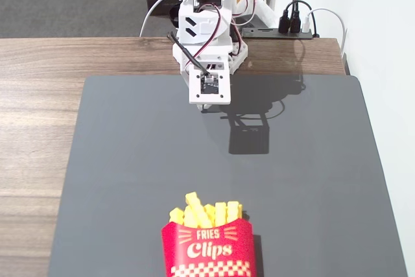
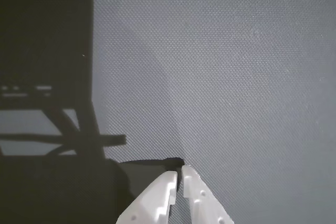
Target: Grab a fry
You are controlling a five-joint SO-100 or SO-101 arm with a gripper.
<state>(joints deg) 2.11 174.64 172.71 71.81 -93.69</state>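
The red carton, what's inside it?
Yellow fries poke out the top of the red carton. Only their tips show; the carton's front hides their lower parts.

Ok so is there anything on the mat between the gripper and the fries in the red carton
Nothing visible. In the fixed view, only bare grey mat lies between the gripper at the far end and the fries, which lie flat in the red carton at the near edge.
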